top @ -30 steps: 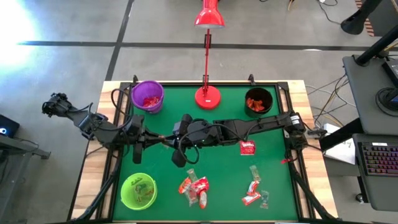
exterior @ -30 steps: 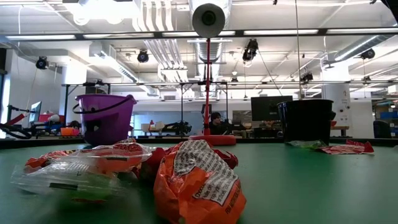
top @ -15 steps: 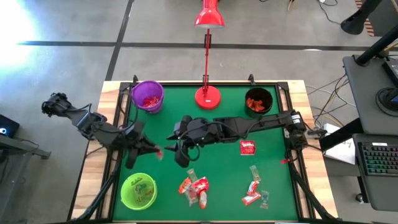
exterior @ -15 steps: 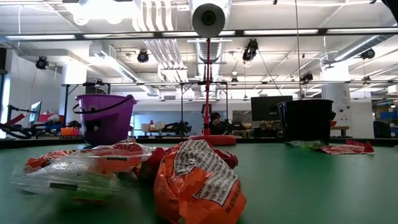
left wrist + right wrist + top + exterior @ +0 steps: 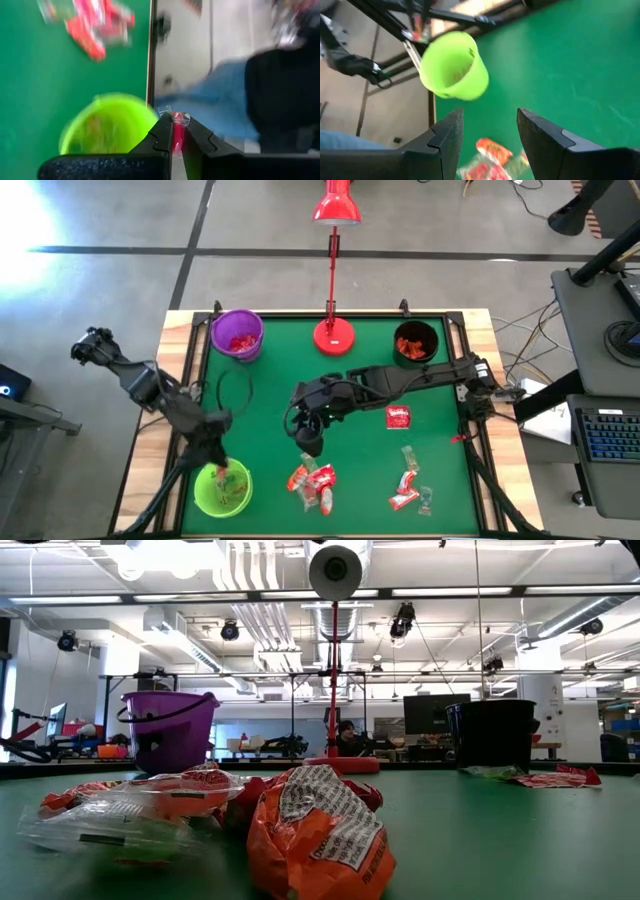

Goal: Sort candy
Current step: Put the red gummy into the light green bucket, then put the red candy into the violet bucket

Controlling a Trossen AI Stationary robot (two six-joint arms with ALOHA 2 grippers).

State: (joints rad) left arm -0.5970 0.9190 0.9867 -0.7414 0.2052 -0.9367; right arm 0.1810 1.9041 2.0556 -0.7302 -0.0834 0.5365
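Red-wrapped candy (image 5: 177, 131) pinched upright; other wrapped sweets (image 5: 312, 485) lie heaped.

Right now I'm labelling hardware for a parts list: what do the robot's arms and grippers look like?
Both arms are dark, jointed and slim, with black cables looping along them. The left gripper and right gripper each end in two black, angular, wedge-shaped fingers. No markings are visible.

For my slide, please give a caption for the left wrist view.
Left tool shut on a red wrapped candy, above the green cup.
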